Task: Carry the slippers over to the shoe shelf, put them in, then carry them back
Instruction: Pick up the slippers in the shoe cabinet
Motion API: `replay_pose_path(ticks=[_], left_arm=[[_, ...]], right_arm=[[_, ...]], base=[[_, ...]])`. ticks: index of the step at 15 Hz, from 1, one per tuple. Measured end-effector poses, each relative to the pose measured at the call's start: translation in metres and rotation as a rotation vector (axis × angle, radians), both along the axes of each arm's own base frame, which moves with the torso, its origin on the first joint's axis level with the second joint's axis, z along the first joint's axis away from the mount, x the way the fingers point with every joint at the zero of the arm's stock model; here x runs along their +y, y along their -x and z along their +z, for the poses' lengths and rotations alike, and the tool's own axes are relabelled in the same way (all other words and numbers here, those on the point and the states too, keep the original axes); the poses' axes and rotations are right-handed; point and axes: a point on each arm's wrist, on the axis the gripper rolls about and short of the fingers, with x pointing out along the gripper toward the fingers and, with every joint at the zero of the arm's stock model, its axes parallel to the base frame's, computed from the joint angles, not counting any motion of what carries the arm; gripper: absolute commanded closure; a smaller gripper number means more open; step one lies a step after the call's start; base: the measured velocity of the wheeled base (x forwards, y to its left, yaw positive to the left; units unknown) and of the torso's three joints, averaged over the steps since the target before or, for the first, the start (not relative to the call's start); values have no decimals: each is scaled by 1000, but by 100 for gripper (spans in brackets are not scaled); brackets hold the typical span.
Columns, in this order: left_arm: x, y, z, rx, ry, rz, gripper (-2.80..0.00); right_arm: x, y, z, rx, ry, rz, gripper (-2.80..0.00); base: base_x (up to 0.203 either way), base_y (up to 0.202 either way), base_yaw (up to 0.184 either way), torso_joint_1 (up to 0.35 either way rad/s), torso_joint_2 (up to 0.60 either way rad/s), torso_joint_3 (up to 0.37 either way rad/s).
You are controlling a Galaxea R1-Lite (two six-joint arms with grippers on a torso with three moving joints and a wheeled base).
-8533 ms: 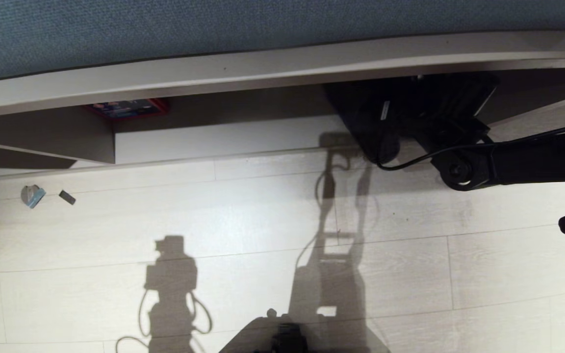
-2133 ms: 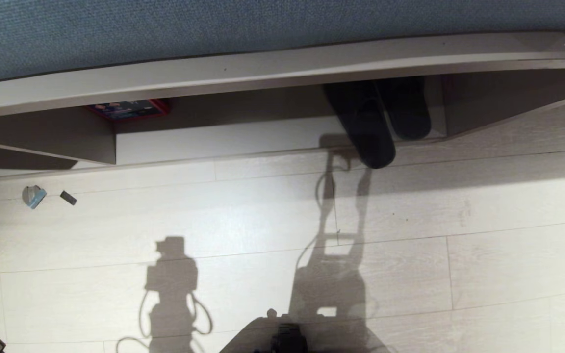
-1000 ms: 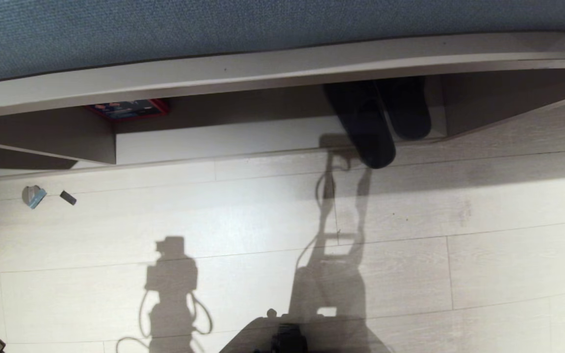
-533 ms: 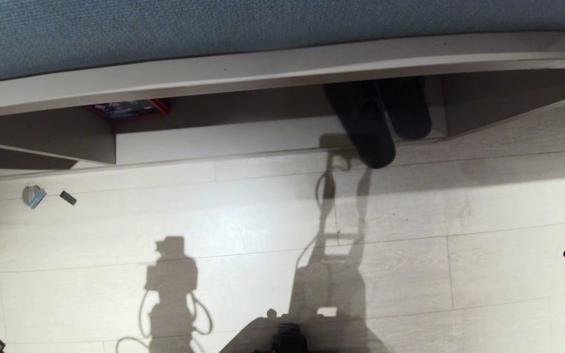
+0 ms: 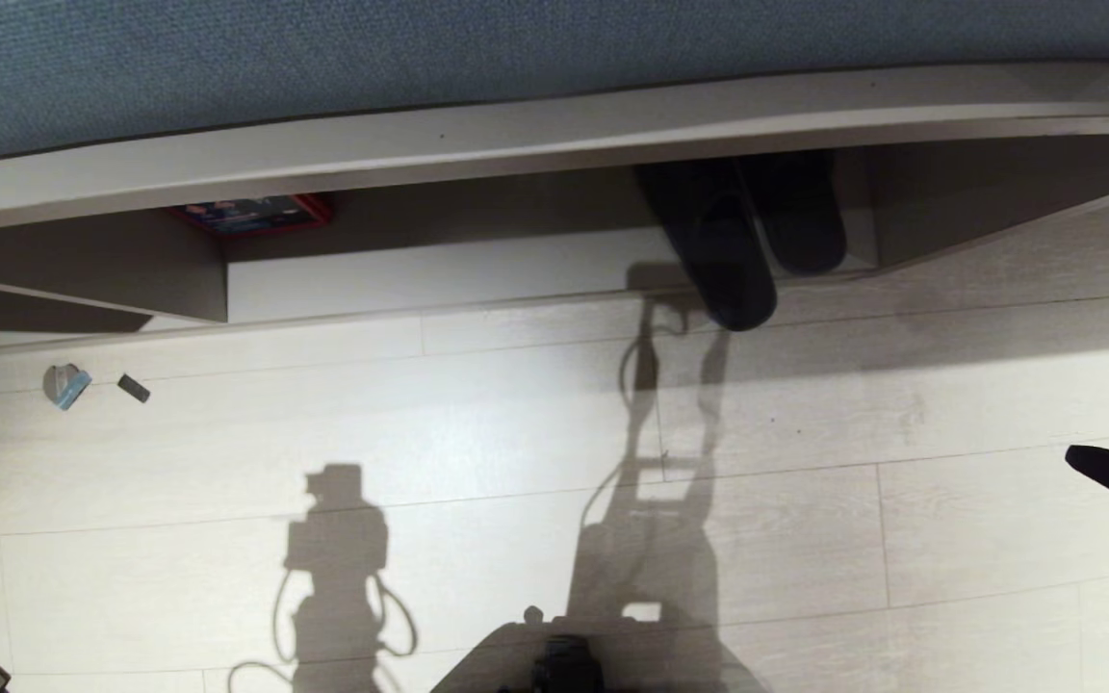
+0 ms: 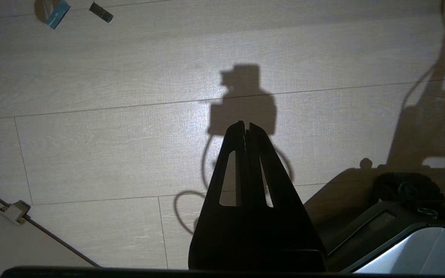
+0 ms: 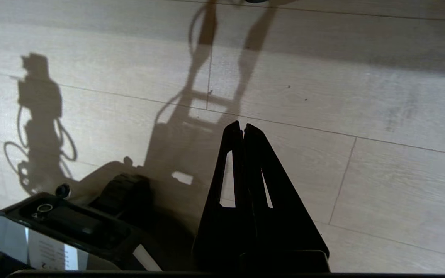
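Note:
Two dark slippers [image 5: 752,241] lie side by side in the low shoe shelf [image 5: 535,260], toes inward. The left one's heel sticks out over the shelf's front edge onto the floor. My right gripper [image 5: 1079,457] pokes in at the head view's right edge, well short of the slippers and to their right; in the right wrist view the right gripper [image 7: 243,126] is shut and empty over bare floor. Above floor near my base, the left gripper [image 6: 247,126] is shut too, holding nothing.
A red-edged box [image 5: 251,212] sits in the shelf's left compartment beside a vertical divider [image 5: 224,279]. Two small bits, one pale blue [image 5: 64,384] and one dark [image 5: 133,387], lie on the pale plank floor at left. My base [image 5: 564,659] shows at the bottom.
The right arm, absent from the head view a second ago, has come in from the right edge and reached further left. The slippers and left arm have not moved.

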Motion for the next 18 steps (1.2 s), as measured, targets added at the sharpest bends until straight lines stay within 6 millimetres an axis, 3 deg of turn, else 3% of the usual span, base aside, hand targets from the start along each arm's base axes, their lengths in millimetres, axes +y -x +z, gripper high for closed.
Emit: replay_pose_path(ticks=[6,13,14,18], left_arm=[[0,0,0,0,1,0,0],[0,0,0,0,0,0,0],[0,0,0,0,1,0,0],[0,0,0,0,1,0,0]], right_arm=[[3,-58,17,-32,76,40,0],[23,-108,23,-75,134,14,0],[24,-114,22,-86,136,4,-280],[34,-130,14,-109,187,3,-280]], base=[[0,0,0,0,0,0],[0,0,0,0,0,0],[0,0,0,0,0,0],[0,0,0,0,0,0]])
